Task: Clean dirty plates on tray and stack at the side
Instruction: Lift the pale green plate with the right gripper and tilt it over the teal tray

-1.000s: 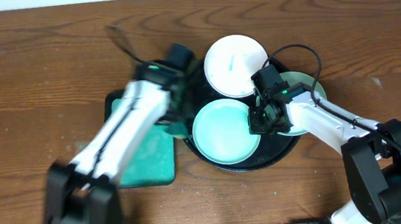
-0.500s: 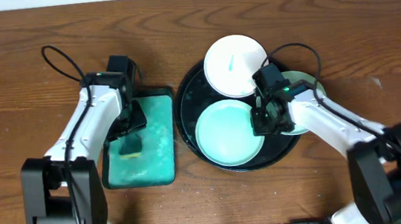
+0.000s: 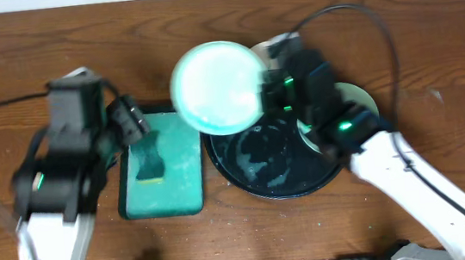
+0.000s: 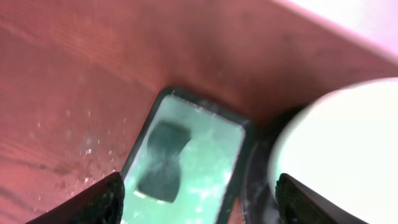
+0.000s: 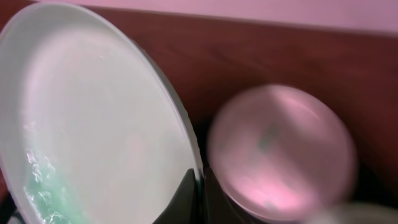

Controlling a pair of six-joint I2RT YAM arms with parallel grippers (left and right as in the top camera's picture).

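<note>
Plate aloft, rim-gripped
Our right hand (image 5: 200, 186) clamps the plate (image 3: 218, 88); left hand (image 3: 132, 123), spread, hangs above the sponge (image 3: 149, 160), plate rightward.

My left pincer (image 4: 199, 186) ends in two dark, blunt fingers (image 4: 102, 202) with rounded tips. My right pincer (image 5: 200, 194) has the same dark pair, narrower where they show. Behind each pincer sits a boxy black wrist block (image 3: 305, 75), and behind that run smooth white arm shells (image 3: 411, 180) linked by black joints. Small green lights (image 3: 344, 124) glow on the housings behind both pincers. A thin black cable (image 3: 385, 53) arcs off behind my right pincer, and another trails behind my left.
</note>
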